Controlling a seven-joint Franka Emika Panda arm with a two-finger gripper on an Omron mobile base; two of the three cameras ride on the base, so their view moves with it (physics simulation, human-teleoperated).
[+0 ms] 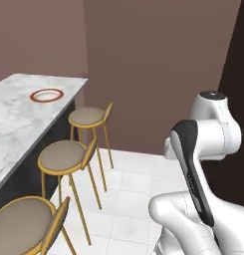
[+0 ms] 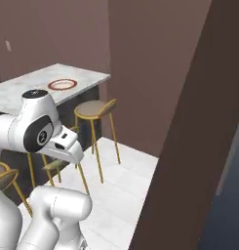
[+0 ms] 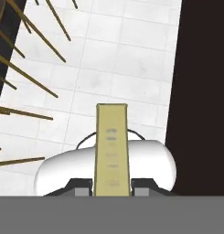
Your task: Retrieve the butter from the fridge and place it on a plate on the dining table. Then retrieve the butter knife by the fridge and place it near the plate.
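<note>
On the far left, a long white-grey marble surface on a dark base [image 1: 24, 107] is running away from the camera. A round flat plate with a white centre and broad red-orange rim [image 1: 46, 95] is lying near its far end. Three round stools with gold legs [image 1: 88, 117] are standing along its right side on a white tiled floor [image 1: 136, 184].

To the right, the white robot arm is folding in close to its base, well apart from the plate.

In the hand view, the hand [image 3: 112, 188] is pointing down at the tiled floor, nearly closed and gripping a thin pale yellow stick of butter [image 3: 112, 148], which is standing out lengthwise between the two dark fingertips [image 3: 81, 186].

The step in hand looks like carrying the butter to the plate. Doing it well probably means keeping the grip firm, clearing the stool backs, and lowering the stick flat onto the plate's white centre before opening.
</note>
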